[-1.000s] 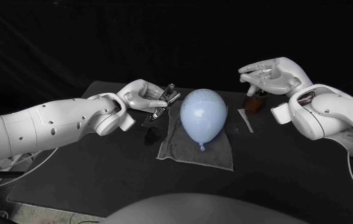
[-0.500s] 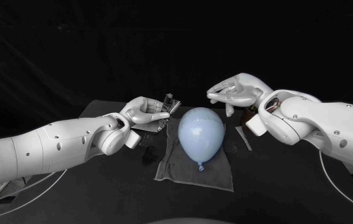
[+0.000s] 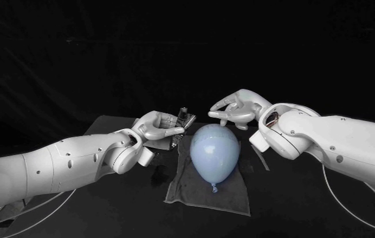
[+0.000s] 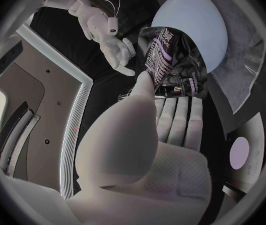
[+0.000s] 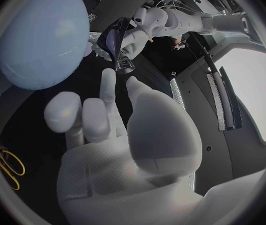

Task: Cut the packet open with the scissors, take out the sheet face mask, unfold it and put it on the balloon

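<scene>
Holding the packet [image 3: 183, 120] upright just beside the balloon [image 3: 214, 151], left hand [image 3: 159, 126] pinched its lower half; right hand [image 3: 234, 108] hovered close, empty, fingers [image 5: 107, 97] loosely apart. Judged: mask extraction due, so right fingers should pinch at the packet's top, pull straight, left grip firm

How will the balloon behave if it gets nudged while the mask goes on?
The balloon looks inflated and rounded, so it is probably very light and apt to roll. It lies on the grey cloth, which may slow it slightly.
</scene>
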Motion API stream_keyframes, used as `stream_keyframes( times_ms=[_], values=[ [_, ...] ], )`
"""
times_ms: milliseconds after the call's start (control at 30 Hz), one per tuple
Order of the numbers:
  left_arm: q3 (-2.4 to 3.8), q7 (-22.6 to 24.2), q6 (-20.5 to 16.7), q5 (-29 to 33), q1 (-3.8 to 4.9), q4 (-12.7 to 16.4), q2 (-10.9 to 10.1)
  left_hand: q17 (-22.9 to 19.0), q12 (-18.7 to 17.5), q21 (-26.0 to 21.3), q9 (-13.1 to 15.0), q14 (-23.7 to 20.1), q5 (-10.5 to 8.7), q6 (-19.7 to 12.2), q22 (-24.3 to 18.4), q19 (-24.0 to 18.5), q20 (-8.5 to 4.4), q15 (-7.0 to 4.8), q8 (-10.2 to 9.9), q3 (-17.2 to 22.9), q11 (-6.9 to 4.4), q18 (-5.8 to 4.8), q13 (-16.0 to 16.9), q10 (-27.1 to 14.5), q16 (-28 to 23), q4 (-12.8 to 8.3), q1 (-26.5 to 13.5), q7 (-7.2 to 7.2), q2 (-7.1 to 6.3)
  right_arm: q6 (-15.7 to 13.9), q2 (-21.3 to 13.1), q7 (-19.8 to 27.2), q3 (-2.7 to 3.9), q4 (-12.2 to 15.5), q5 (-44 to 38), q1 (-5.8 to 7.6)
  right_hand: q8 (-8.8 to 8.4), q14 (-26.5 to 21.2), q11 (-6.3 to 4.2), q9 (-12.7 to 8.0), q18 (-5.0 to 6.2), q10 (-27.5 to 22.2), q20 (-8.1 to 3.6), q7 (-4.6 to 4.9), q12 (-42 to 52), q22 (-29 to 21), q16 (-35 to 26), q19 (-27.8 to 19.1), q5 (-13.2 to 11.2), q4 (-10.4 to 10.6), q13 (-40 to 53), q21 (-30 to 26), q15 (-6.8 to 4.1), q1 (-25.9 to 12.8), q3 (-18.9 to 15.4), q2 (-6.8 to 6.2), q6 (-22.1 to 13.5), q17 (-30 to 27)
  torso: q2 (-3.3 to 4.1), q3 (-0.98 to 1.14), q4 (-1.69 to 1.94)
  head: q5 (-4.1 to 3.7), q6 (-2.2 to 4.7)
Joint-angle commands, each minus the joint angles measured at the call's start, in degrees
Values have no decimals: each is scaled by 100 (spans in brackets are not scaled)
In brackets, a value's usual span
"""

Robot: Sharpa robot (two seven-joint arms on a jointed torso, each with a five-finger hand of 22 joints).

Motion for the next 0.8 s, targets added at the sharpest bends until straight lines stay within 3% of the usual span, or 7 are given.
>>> stream_keyframes(
  times_ms=[33,133,400,667,800],
  values=[
    [9,206,-113,-239,11,-3,32,7,-17,31,-2,23,-8,18,-3,40,-18,5,-16,28,7,-24,-1,-14,-20,0,-2,3,-48,-14,86,-74,6,-32,-206,5,21,196,24,31,-82,-222,32,10,454,308,346,34,-8,55,645,231,4,63,-157,66,-79,379,5,-6,-14,-3,18],
    [10,226,-141,-290,11,1,50,7,-17,31,-2,23,-8,18,-3,40,-18,5,-16,28,7,-24,-1,-14,-20,0,-2,3,-48,60,178,-101,7,-73,-247,5,13,239,50,53,-119,-295,54,23,1012,569,614,81,-18,84,1341,416,21,83,-323,124,-133,681,5,-4,-9,-19,15],
    [11,257,-194,-333,11,68,70,6,-19,29,-3,17,-8,16,-5,41,-18,6,-19,34,6,-27,-2,-20,-26,-4,10,2,-51,239,407,-180,6,-250,-325,2,-32,249,76,53,-130,-357,76,59,1205,670,723,84,-26,87,1636,488,48,91,-473,149,-253,797,3,-6,-3,-66,-8],
    [17,270,-204,-339,11,161,67,6,-20,28,-3,13,-8,15,-6,41,-18,7,-21,38,7,-28,-3,-23,-31,-7,18,1,-52,170,536,-193,5,-424,-394,-6,-92,252,111,44,-129,-391,103,102,1336,695,795,63,-26,76,1834,504,78,154,-565,187,-398,880,2,-9,5,-75,-19],
    [21,274,-209,-340,11,189,60,5,-20,26,-4,11,-8,15,-7,41,-18,8,-22,41,7,-29,-3,-25,-33,-9,23,1,-52,307,580,-180,4,-451,-415,-10,-97,254,115,46,-132,-402,109,106,1354,719,813,67,-27,65,1868,519,83,192,-579,195,-417,901,1,-7,-5,-60,-36]
  ],
)
